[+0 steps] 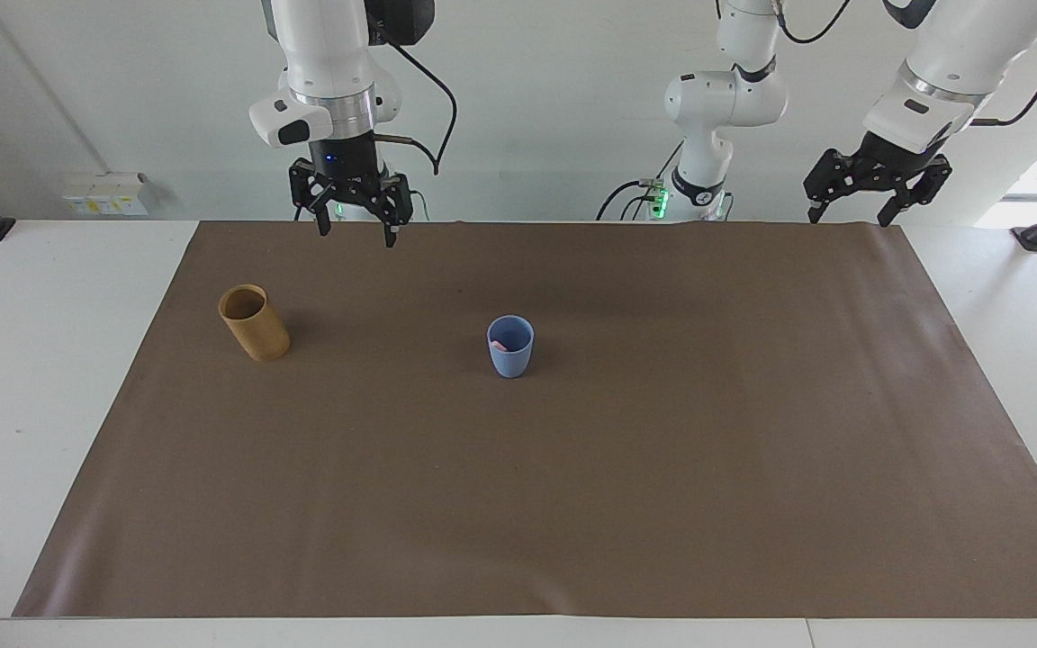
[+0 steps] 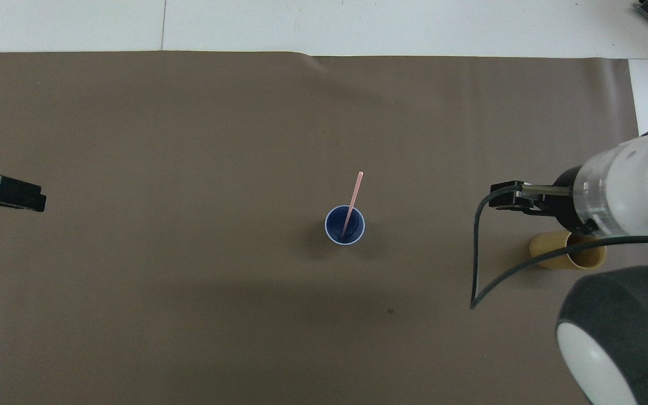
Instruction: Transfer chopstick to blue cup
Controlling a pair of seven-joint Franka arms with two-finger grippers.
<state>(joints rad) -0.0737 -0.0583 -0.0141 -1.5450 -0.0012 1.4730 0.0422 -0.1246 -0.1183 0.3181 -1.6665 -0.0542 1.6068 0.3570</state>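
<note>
The blue cup [image 1: 510, 351] [image 2: 345, 237] stands upright near the middle of the brown mat. One pale pink chopstick [image 2: 353, 198] stands in it, leaning on the rim with its top tilted away from the robots. In the facing view only a short pink bit [image 1: 500, 346] shows inside the cup. My right gripper [image 1: 356, 234] [image 2: 499, 197] is open and empty, raised over the mat toward the right arm's end, apart from both cups. My left gripper [image 1: 848, 216] [image 2: 9, 194] is open and empty, and waits over the mat toward the left arm's end.
A tan cylindrical cup [image 1: 254, 322] [image 2: 560, 251] stands upright toward the right arm's end of the mat, and looks empty. The brown mat [image 1: 572, 504] covers most of the white table. The right arm's black cable [image 2: 478, 264] hangs above the mat.
</note>
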